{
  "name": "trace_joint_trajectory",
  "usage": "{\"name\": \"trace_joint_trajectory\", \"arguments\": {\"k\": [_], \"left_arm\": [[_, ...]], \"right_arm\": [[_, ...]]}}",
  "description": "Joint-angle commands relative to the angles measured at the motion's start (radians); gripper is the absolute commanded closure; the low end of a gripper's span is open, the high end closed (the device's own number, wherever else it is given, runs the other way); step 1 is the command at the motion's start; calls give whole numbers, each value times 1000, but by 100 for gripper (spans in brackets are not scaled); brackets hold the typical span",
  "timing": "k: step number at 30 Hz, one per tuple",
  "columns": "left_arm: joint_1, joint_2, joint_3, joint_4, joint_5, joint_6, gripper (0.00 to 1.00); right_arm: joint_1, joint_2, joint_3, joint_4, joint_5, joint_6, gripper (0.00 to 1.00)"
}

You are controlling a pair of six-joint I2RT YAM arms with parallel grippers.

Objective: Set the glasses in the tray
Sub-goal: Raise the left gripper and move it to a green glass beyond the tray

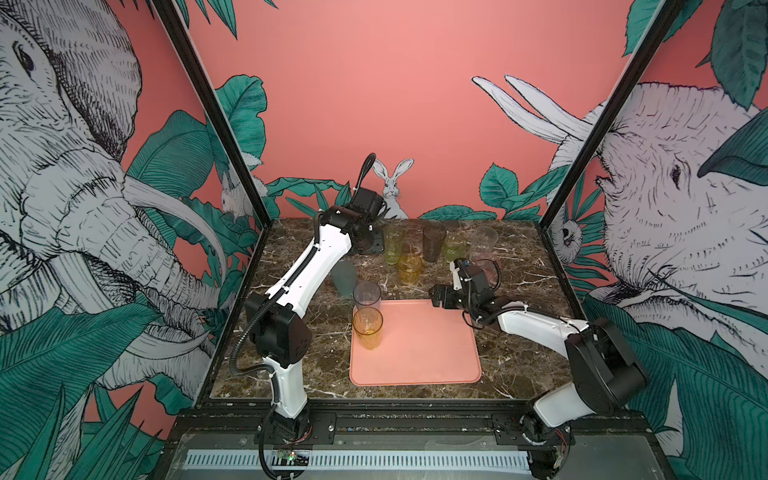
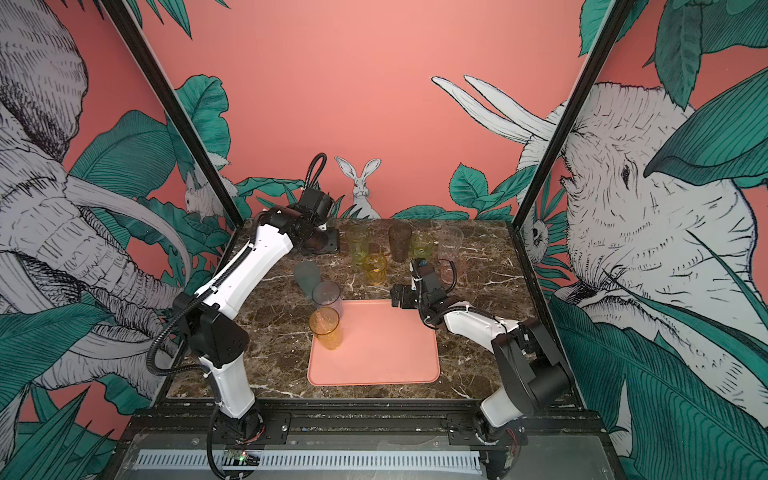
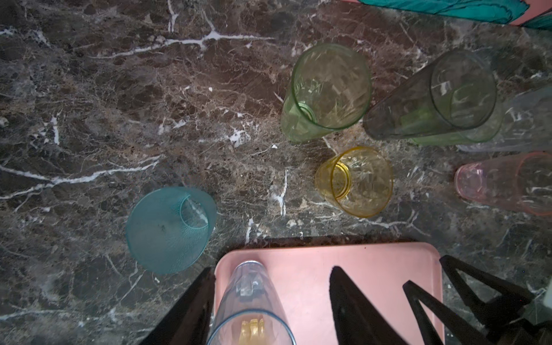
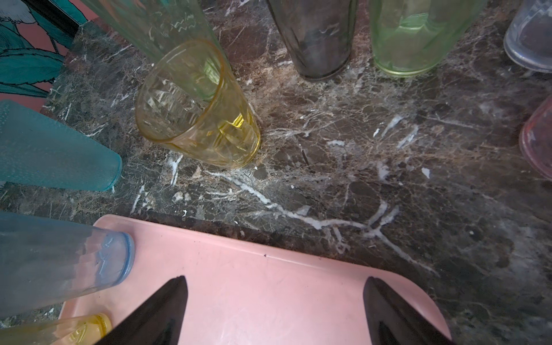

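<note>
The salmon-pink tray (image 1: pixel 415 353) lies mid-table. Two glasses stand on its left side: a tall amber one (image 1: pixel 368 328) and a clear bluish one (image 1: pixel 367 295) at the far left corner. My left gripper (image 3: pixel 272 268) hangs open high above that clear glass (image 3: pixel 248 298); one finger (image 3: pixel 352 298) stands well apart from it. My right gripper (image 4: pixel 275 278) is open and empty over the tray's far right corner (image 4: pixel 268 263). Several glasses stand on the marble behind: frosted teal (image 1: pixel 344 277), short amber (image 1: pixel 410 269), yellow-green (image 1: pixel 392 245), smoky grey (image 1: pixel 434 243) and pink (image 1: pixel 486 266).
A short green glass (image 1: pixel 455 247) and a clear one (image 1: pixel 484 243) stand in the back row, close to the others. The black frame posts (image 1: pixel 216 116) and the pink back wall bound the marble table (image 1: pixel 519 365). The tray's middle and near part hold nothing.
</note>
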Motion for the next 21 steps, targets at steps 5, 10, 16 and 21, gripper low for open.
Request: {"name": "trace_joint_trajectory", "arguments": {"k": [5,10,16,21], "left_arm": [[24,75,88,36,28,-14,33],[35,128,137,56,36,-14,28],[52,183,183,78,62,-12,27],[64,223,224,93,77,-12,27]], "right_arm": [[5,-39,-10,28,24,-14,6],[6,-47,-15,31,27,-12,6],[5,-48,-18,32,28,-12,6],[5,-49,-16,30,29,-12,6]]}}
